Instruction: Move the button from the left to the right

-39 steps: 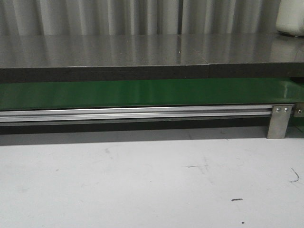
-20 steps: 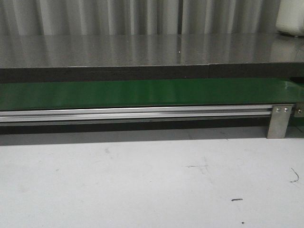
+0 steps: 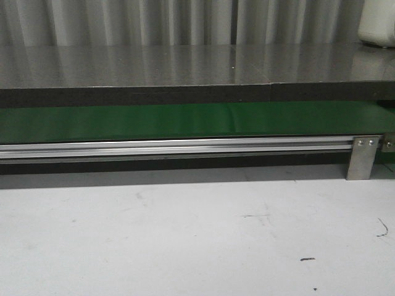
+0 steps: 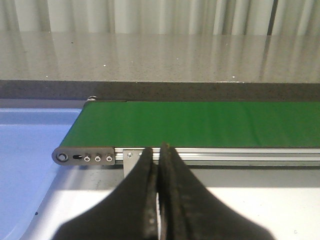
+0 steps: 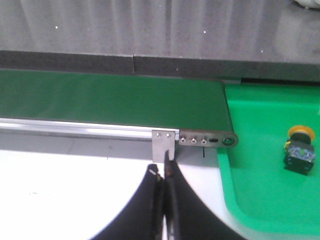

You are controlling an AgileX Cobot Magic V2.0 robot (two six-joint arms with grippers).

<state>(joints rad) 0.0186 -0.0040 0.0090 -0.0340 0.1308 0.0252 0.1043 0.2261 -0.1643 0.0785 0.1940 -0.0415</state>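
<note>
The button (image 5: 299, 150), with an orange-yellow head and a black body with blue-green marks, lies in a green tray (image 5: 260, 165) in the right wrist view, beyond the conveyor's right end. It does not show in the front or left wrist views. My right gripper (image 5: 163, 172) is shut and empty, above the white table, well to the left of the button. My left gripper (image 4: 158, 149) is shut and empty, near the conveyor's left end. Neither gripper shows in the front view.
A green conveyor belt (image 3: 185, 120) with an aluminium rail (image 3: 173, 148) runs across behind the white table (image 3: 185, 234). A blue tray (image 4: 30, 145) sits at its left end. A grey counter (image 3: 185, 65) lies behind, with a white container (image 3: 378, 24) at the far right.
</note>
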